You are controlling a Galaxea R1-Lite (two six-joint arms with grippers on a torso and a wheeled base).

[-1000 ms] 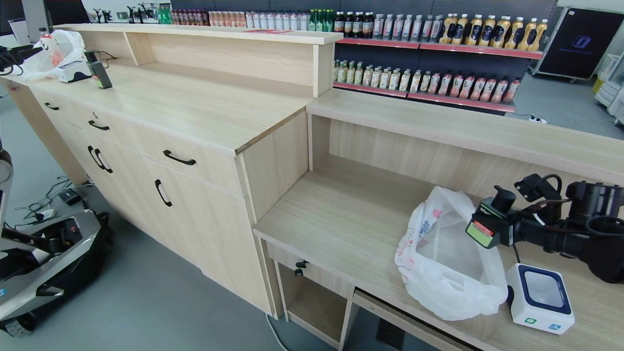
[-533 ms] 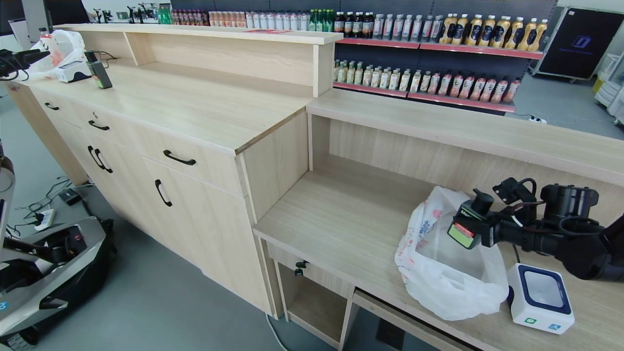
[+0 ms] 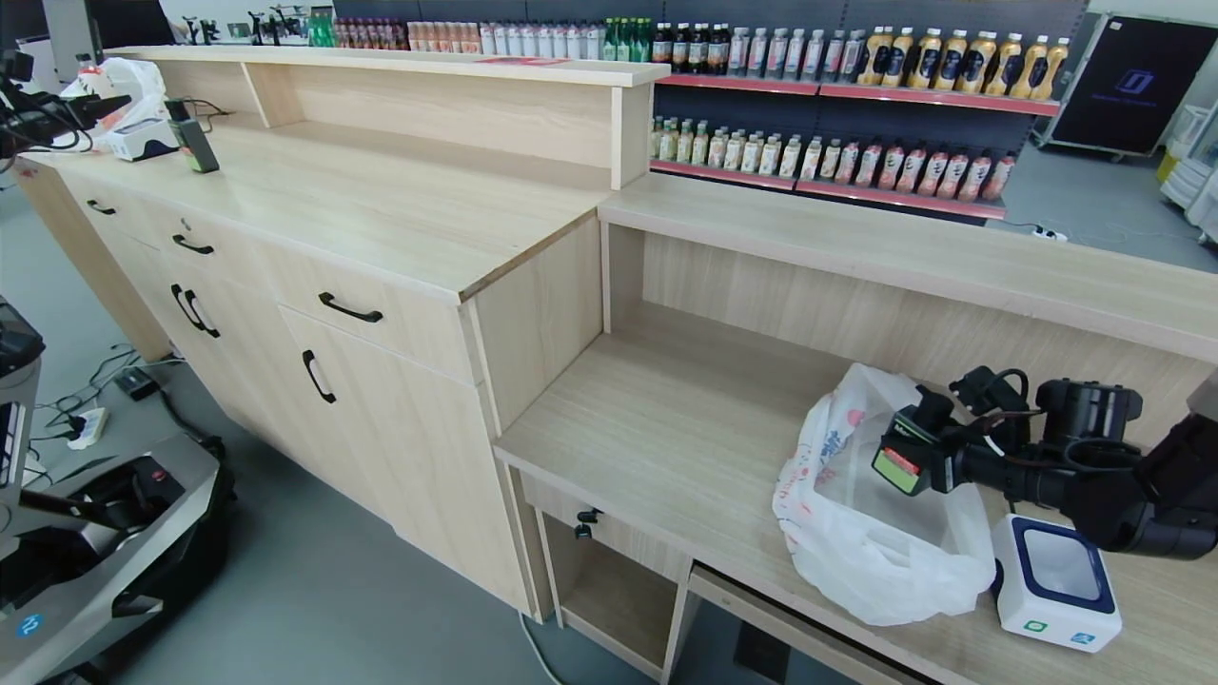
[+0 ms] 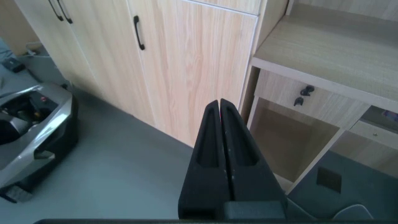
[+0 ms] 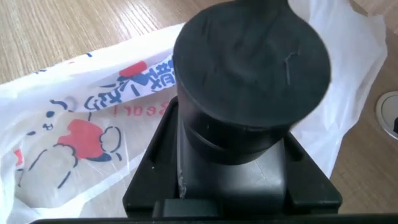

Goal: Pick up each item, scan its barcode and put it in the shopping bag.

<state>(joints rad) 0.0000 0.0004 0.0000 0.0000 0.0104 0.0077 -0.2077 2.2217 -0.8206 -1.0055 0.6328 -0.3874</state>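
Bright, even light; soft shadows

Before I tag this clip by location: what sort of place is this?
Most likely a shop checkout: shelves of bottled drinks behind a wooden counter, where a barcode scanner sits beside a shopping bag, and the right gripper holds a black-capped item above it.

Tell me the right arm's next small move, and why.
Probably lower the right tool a little, straight down into the shopping bag. It is shut on the black-capped bottle, which hangs over the bag's open mouth, next to the barcode scanner; letting go from this height might land it on the rim.
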